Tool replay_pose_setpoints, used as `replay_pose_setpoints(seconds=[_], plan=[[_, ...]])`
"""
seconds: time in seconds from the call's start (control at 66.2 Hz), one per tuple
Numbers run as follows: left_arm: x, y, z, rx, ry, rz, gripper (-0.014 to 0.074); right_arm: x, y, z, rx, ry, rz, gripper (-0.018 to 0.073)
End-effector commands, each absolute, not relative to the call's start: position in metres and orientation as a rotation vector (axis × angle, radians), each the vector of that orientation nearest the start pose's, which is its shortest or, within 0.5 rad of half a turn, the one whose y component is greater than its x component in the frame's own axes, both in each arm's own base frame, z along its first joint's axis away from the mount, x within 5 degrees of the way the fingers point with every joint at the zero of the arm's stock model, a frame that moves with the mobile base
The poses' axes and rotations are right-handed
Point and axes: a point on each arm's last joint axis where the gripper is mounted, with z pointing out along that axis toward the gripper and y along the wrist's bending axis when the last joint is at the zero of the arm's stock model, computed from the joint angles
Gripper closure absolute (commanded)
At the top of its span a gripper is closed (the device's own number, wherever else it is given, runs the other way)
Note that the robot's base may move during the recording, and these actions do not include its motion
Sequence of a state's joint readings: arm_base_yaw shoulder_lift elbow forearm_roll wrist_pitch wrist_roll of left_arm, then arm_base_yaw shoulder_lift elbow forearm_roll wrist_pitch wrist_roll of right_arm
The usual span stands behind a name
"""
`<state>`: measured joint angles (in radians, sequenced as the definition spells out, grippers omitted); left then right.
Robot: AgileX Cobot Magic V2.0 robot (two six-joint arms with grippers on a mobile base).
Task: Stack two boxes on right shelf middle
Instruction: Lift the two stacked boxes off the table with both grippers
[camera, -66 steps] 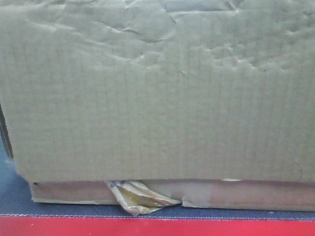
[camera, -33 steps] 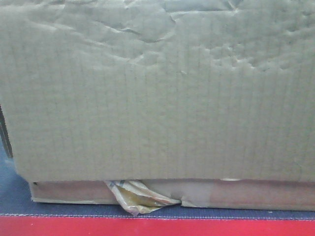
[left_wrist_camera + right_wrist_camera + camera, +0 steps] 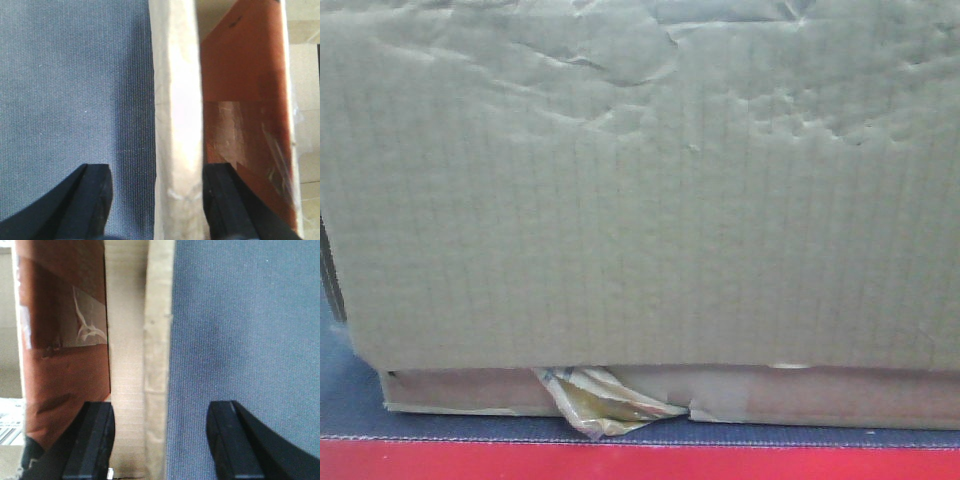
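Observation:
A wide tan cardboard box (image 3: 640, 200) with a wrinkly face fills the front view. Under it shows the strip of a lower box (image 3: 820, 395) with a ragged yellowish tape flap (image 3: 605, 402). My left gripper (image 3: 159, 200) is open and straddles a box wall edge (image 3: 177, 115). Its right finger (image 3: 225, 200) is inside, against the wall, and the other hangs over the blue surface. My right gripper (image 3: 162, 440) is open astride a cardboard wall (image 3: 135, 365), with its left finger (image 3: 95, 440) on the brown inner side. The shelf is out of view.
The boxes rest on a dark blue cloth surface with a red front edge (image 3: 640, 462). The same blue surface (image 3: 65, 85) lies left of the box in the left wrist view and to the right (image 3: 245, 330) in the right wrist view.

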<state>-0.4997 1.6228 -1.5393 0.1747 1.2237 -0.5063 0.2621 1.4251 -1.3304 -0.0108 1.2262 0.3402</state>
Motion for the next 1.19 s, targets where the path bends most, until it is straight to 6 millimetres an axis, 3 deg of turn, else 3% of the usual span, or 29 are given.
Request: replay_pose_setpoints(seconds=[0.0, 0.756, 0.877, 0.967, 1.088, 1.118, 1.179], plan=[[0.2986, -0.1485, 0.3445, 0.040, 2.744, -0.037, 0.0285, 0.2677, 0.0694, 0.3444, 0.102, 2.796, 0.111, 0.0264], [0.2983, -0.1486, 0.3437, 0.040, 2.747, -0.038, 0.0285, 0.2678, 0.0696, 0.3398, 0.103, 2.812, 0.107, 0.0265], [0.2979, -0.1484, 0.3413, 0.041, 2.755, -0.033, 0.0304, 0.2678, 0.0696, 0.3398, 0.103, 2.812, 0.107, 0.0341], [0.2975, -0.1488, 0.3408, 0.039, 2.759, -0.039, 0.0384, 0.2678, 0.0696, 0.3398, 0.103, 2.812, 0.107, 0.0500], [0.2976, -0.1486, 0.3408, 0.040, 2.758, -0.037, 0.0633, 0.2685, 0.0671, 0.3399, 0.098, 2.805, 0.067, 0.0732], [0.2975, -0.1489, 0.3408, 0.041, 2.758, -0.037, 0.0708, 0.2687, 0.0663, 0.3400, 0.109, 2.802, 0.056, 0.0720], [0.2976, -0.1487, 0.3408, 0.039, 2.757, -0.035, 0.0707, 0.2689, 0.0655, 0.3401, 0.118, 2.799, 0.042, 0.0720]])
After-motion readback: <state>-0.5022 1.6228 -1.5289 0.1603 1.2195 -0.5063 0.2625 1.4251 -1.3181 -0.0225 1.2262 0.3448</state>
